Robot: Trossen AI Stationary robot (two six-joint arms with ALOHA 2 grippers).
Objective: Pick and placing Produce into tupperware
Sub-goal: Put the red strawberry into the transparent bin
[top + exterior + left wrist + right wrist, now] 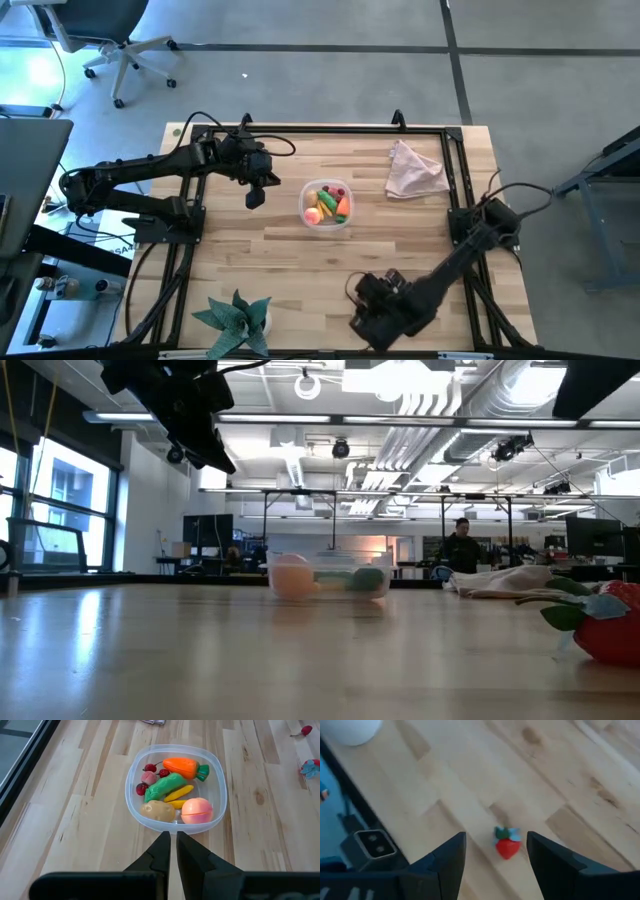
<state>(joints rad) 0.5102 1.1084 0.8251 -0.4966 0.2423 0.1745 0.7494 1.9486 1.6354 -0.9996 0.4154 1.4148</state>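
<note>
Red strawberry (507, 848) lies before the half-open right gripper (495, 851); left gripper (172, 851), nearly closed, holds nothing

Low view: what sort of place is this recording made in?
Probably a large open lab or workshop: exposed ducts on the ceiling, framed work rigs behind the table, a person at one, and an office chair on the concrete floor.

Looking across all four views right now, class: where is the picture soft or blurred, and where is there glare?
Low view: the tupperware and the red strawberry near the lens are soft; the table reflects window light. Right wrist view: strawberry blurred. Left wrist view: produce crisp.
</note>
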